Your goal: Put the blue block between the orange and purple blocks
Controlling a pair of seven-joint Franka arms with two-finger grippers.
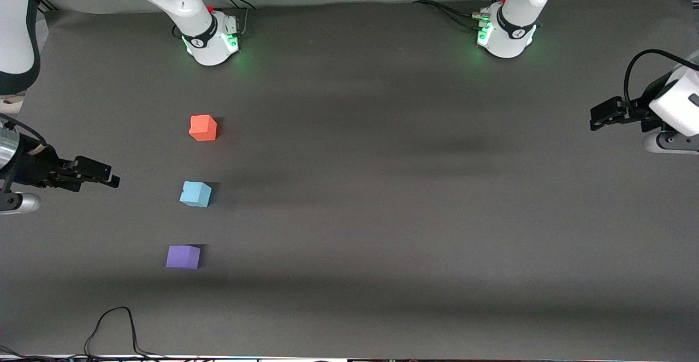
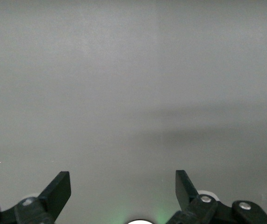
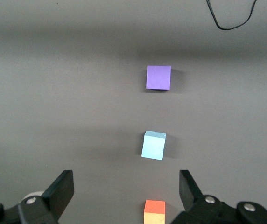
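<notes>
Both arms are cut off by the frame edges in the front view, their upper links out of sight, and the orange block (image 3: pixel 154 211) is clipped at the edge of the right wrist view.

On the dark table (image 1: pixel 382 198), three cubes stand in a loose line toward the right arm's end. Taking the blue block (image 1: pixel 195 194) as the landmark: the purple block (image 1: pixel 183 256) sits nearer the front camera than it, well apart; the orange block (image 1: pixel 203 128) sits farther from the camera than it, also well apart. The blue block rests flat on the table between the two, touching neither, and turned slightly askew.

The right gripper (image 1: pixel 106 175) hangs over the table's edge at the right arm's end, beside the blue block but well clear of it. Its fingers (image 3: pixel 61 189) are spread wide and hold nothing, as the right wrist view shows.

The left gripper (image 1: pixel 600 116) waits over the left arm's end of the table, well away from the blue block. Its fingers (image 2: pixel 59 189) are likewise spread wide and empty, with only bare surface showing between them.
</notes>
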